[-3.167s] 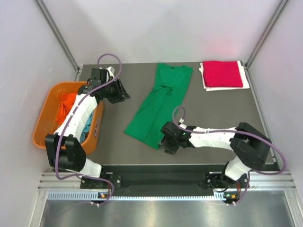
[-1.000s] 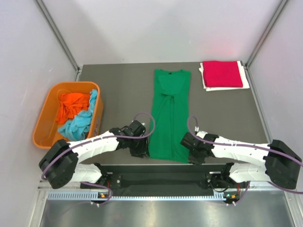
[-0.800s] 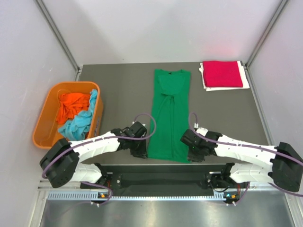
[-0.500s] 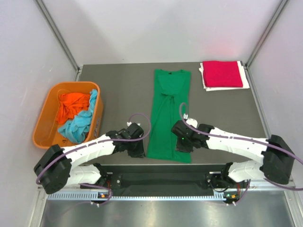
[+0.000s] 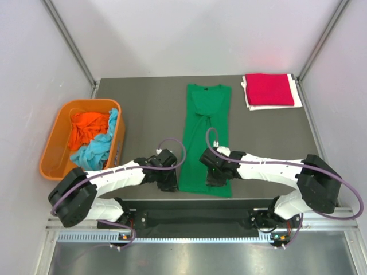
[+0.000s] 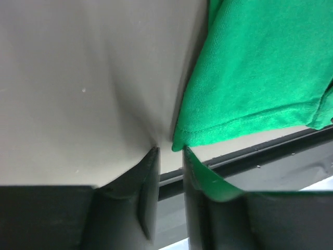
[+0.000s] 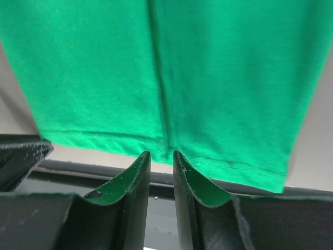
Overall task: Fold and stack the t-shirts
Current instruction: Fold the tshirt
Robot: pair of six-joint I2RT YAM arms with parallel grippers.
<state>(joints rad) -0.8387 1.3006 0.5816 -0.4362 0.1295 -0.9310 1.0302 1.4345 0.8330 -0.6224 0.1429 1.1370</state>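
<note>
A bright green t-shirt (image 5: 206, 126), folded into a long narrow strip, lies down the middle of the table with its hem at the near edge. My left gripper (image 5: 170, 183) sits at the hem's left corner. In the left wrist view (image 6: 169, 148) its jaws stand narrowly apart, and the shirt corner (image 6: 182, 140) touches one fingertip. My right gripper (image 5: 217, 179) is over the hem's middle. Its jaws (image 7: 161, 152) are narrowly apart at the hem of the green cloth (image 7: 156, 67), astride a crease. A folded crimson t-shirt (image 5: 269, 89) lies at the back right. The orange t-shirt (image 5: 86, 126) and the light blue t-shirt (image 5: 94, 150) lie crumpled in the tub.
The orange plastic tub (image 5: 54, 137) stands on the table's left side. A white sheet (image 5: 296, 94) lies under the crimson shirt. The black table edge and rail (image 7: 104, 169) run just beyond the hem. Grey walls close in on both sides.
The green shirt, earlier slanted, now lies straight. My left arm came from the tub to the hem's left corner. My right gripper slid left from the hem's right corner to its middle.
</note>
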